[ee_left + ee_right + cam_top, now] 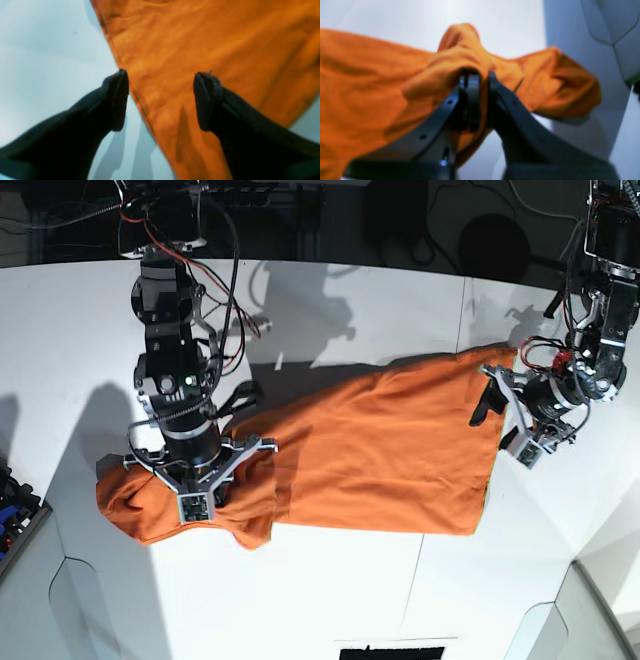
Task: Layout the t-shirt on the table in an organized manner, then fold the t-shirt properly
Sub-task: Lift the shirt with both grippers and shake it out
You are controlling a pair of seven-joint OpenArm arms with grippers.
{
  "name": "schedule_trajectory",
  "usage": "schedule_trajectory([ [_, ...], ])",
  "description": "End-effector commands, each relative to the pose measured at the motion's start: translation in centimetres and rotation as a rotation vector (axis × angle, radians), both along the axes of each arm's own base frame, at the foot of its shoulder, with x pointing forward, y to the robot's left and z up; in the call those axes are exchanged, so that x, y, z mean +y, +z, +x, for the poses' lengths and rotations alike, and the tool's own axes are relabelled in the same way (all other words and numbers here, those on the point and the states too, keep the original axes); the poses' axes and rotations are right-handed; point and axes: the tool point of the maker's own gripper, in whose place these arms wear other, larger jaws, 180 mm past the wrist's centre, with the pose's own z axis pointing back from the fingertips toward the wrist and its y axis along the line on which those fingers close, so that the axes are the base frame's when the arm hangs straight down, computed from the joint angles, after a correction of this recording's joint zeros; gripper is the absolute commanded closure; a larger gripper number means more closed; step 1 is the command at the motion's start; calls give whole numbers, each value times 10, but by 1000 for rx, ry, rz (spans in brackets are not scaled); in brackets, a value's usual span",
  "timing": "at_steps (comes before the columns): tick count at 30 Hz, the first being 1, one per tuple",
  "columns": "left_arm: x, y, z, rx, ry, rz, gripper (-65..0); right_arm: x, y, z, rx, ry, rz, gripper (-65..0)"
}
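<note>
Base view, left to right. The right gripper [196, 502] stood over the left end of the t-shirt [380, 455], where the cloth was bunched and rumpled. In the right wrist view its fingers [473, 95] were drawn narrow and pinched a raised fold of the orange cloth [365, 95], which spilled over both fingertips. From there the t-shirt stretched across the middle of the white tabletop [330, 580] as one broad, mostly flat orange panel, its long axis running left to right, its far edge straight near the right end. The left gripper [497, 402] hung at that right end, beside the upper corner of the cloth. In the left wrist view its fingers [117, 100] stood wide apart and held nothing; one finger was over bare tabletop [50, 50], the other over the cloth [200, 37], and the hemmed edge of the t-shirt ran diagonally between them. Whether the fingertips touched the cloth could not be told.
</note>
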Motion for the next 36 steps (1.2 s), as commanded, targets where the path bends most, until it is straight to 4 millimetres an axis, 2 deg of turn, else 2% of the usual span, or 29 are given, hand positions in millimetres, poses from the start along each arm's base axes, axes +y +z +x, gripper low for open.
schedule_trajectory([
  [1,-1,6,6,-20,-22,10,-419,-3,29,9,-93,-7,5,0],
  [4,-13,-13,-7,28,-80,53,-412,-8,41,4,-125,-16,4,0],
  [5,-16,-17,-10,38,-93,67,-378,-10,44,3,-132,-21,5,0],
  [8,-14,-25,-15,53,-92,106,-144,-18,50,2,-145,-43,11,0],
  [9,-13,-27,-16,54,-82,108,-89,-21,52,2,-148,-50,11,0],
  [12,-15,-33,-27,89,-92,108,-5,-29,61,0,-165,-71,14,0],
  [15,-44,-31,-52,130,-215,61,0,-38,70,-1,-191,-95,17,0],
  [17,-69,-19,-67,108,-290,38,0,-42,79,-2,-215,-103,17,0],
  [20,-114,10,-94,52,-412,1,0,-43,97,-5,-262,-104,19,0],
  [23,-165,42,-132,0,-576,-63,0,-40,113,-7,-306,-95,49,0],
  [26,-196,67,-163,-35,-721,-105,0,-36,124,-4,-339,-81,83,0],
  [29,-203,85,-165,-72,-750,-121,0,-34,138,2,-375,-69,81,0],
  [33,-201,95,-146,-108,-731,-124,0,-17,165,20,-452,24,96,0],
  [36,-190,93,-127,-123,-682,-98,0,3,174,44,-474,98,132,0],
])
